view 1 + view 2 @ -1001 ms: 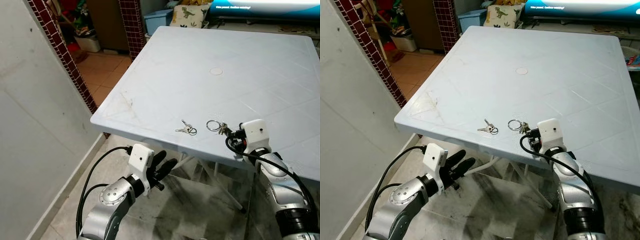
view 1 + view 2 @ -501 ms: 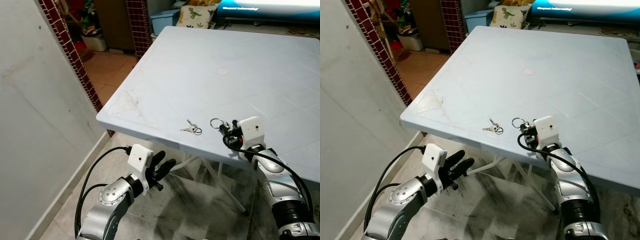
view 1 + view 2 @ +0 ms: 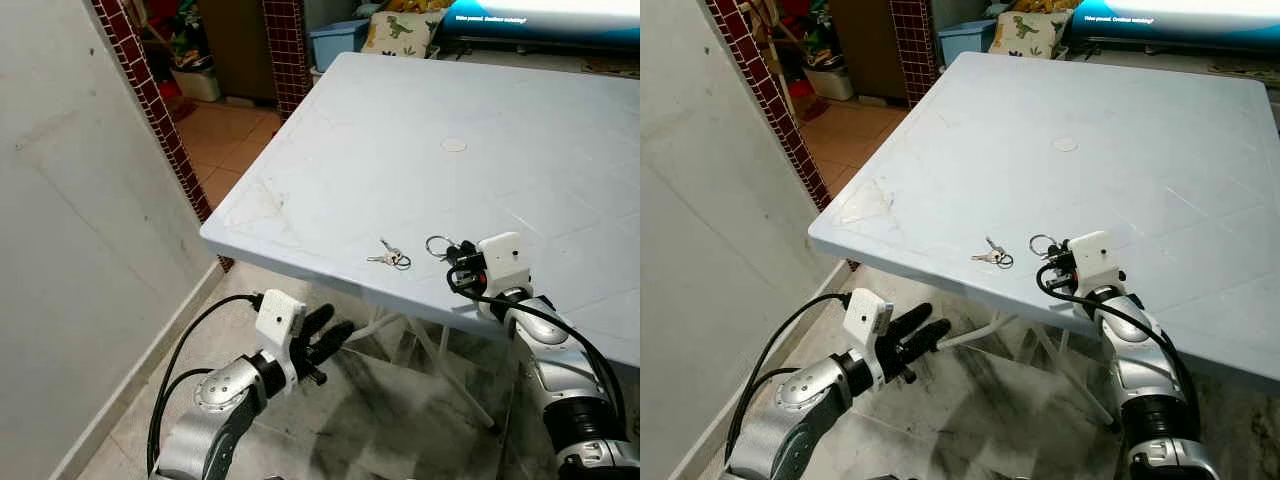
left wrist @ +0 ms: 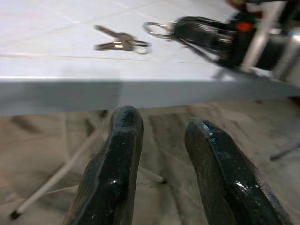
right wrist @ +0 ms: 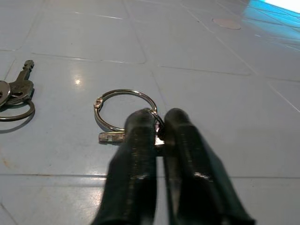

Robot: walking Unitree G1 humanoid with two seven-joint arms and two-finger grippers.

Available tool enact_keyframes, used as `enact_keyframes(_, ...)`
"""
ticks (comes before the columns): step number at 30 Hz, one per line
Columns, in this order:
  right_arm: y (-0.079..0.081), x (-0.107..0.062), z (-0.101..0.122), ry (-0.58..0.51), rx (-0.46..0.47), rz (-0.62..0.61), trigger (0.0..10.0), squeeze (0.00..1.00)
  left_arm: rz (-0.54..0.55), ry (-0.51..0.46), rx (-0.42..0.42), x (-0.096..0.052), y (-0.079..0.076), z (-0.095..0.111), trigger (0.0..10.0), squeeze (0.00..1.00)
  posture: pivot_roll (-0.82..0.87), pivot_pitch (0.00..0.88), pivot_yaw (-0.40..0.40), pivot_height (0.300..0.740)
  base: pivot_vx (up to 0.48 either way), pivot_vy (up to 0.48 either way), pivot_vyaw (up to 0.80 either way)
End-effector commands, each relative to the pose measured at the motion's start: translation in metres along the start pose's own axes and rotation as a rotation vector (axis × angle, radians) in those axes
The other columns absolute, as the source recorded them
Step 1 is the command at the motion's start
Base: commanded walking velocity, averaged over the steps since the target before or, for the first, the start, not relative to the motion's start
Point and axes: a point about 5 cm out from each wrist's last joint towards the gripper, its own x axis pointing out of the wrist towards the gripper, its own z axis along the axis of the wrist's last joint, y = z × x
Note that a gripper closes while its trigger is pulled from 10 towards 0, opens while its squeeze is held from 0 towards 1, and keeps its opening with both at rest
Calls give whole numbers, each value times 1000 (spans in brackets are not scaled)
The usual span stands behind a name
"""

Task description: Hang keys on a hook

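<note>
Glossy black right gripper [image 5: 159, 129] jaws pinch a round metal key ring [image 5: 123, 109] on the smooth table [image 3: 420, 110].

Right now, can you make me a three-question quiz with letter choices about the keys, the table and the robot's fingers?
1. Where are the two key bunches?
A. On the floor
B. On the table, near its front edge
C. On a hook

2. What colour is the table?
A. Pale blue-white
B. Red
C. Black

3. What are the right gripper's fingers doing?
A. Spread wide above the table
B. Hanging under the table
C. Pinched together on a key ring

Answers:
1 B: the loose keys and the key ring lie on the table near its front edge.
2 A: the tabletop is pale blue-white.
3 C: the right gripper has its fingers closed on the key ring, while the left gripper is held open just off the table's front edge.
</note>
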Motion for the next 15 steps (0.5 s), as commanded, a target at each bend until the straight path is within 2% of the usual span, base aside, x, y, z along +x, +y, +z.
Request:
enact_keyframes(1,2,-4,-9,28,5,-4,0,0,-34,2,3,-1,-3,2,10000,0,-91,93,122,740,0,0,0)
enact_keyframes(3,3,-4,-10,30,3,-6,0,0,-40,7,2,0,-3,2,10000,0,-93,92,124,740,0,0,0)
enact_keyframes(9,-2,-5,-6,18,6,-33,0,0,-149,92,-52,-5,-12,-8,10000,0,-93,92,124,740,0,0,0)
enact_keyframes(15,0,-5,-6,16,20,-35,0,0,-161,98,-63,-5,-13,-8,10000,0,-97,93,126,740,0,0,0)
